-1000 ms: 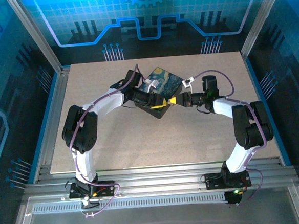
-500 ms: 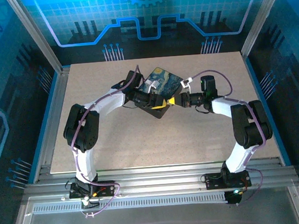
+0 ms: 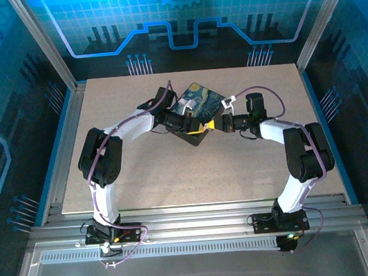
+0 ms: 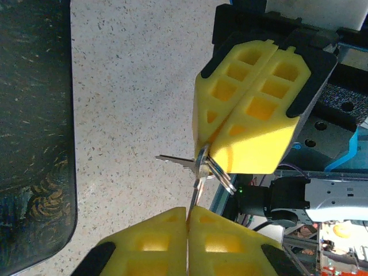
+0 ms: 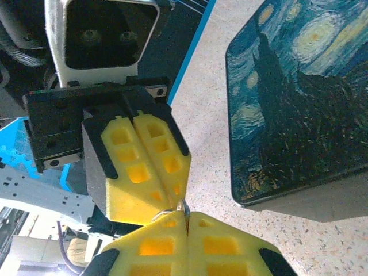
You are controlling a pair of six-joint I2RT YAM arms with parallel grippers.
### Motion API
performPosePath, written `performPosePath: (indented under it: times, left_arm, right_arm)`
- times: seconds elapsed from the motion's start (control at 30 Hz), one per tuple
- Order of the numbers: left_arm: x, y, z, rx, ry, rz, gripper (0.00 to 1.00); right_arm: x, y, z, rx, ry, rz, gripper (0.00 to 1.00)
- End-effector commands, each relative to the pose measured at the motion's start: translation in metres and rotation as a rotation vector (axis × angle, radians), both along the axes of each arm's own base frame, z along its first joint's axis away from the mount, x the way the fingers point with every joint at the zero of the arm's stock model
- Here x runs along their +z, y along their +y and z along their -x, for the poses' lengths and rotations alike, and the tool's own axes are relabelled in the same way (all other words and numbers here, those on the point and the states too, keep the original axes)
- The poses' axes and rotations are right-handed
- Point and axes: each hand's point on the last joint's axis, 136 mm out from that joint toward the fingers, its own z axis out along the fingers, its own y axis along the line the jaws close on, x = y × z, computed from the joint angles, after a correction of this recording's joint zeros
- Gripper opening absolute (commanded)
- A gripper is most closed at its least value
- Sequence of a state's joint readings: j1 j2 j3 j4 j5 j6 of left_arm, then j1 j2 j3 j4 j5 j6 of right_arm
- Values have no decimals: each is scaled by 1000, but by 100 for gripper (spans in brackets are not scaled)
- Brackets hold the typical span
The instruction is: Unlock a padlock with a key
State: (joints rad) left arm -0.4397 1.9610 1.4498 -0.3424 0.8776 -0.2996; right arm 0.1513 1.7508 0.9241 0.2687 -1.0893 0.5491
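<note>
Key (image 4: pixel 195 192) stood pinched between the pressed-together tips of the left hand (image 4: pixel 188 211), pointing to twelve o'clock. Right hand (image 4: pixel 208 152), also pressed together, pinched its ring (image 4: pixel 222 176) above the desk (image 4: pixel 132 86). Painted box (image 3: pixel 200 99) lay at eleven o'clock of them.

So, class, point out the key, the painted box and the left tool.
key (image 4: pixel 177 162): left wrist view, its protruding blade.
painted box (image 5: pixel 287 103): right wrist view, lid centre.
left tool (image 4: pixel 188 221): left wrist view, between fingertips.
</note>
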Motion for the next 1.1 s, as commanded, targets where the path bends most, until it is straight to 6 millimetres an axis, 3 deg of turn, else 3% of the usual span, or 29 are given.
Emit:
performPosePath:
  times: [0.0, 0.4, 0.53, 0.73, 1.07]
  left_arm:
    - [0, -1, 3, -26, -21, -5, 3]
    - [0, -2, 10, -55, -23, 8, 0]
    - [0, -2, 10, -59, -24, 9, 0]
    - [-2, 0, 13, -69, -26, -4, 0]
    - [0, -9, 24, -141, -26, -15, 0]
  right_arm:
    - [-1, 4, 6, 42, 2, 1, 0]
    - [0, 0, 9, 49, -4, 25, 9]
    - [-2, -4, 9, 44, -4, 57, 24]
    - [3, -21, 3, 4, -27, 69, 36]
    - [21, -3, 9, 136, -125, 68, 45]
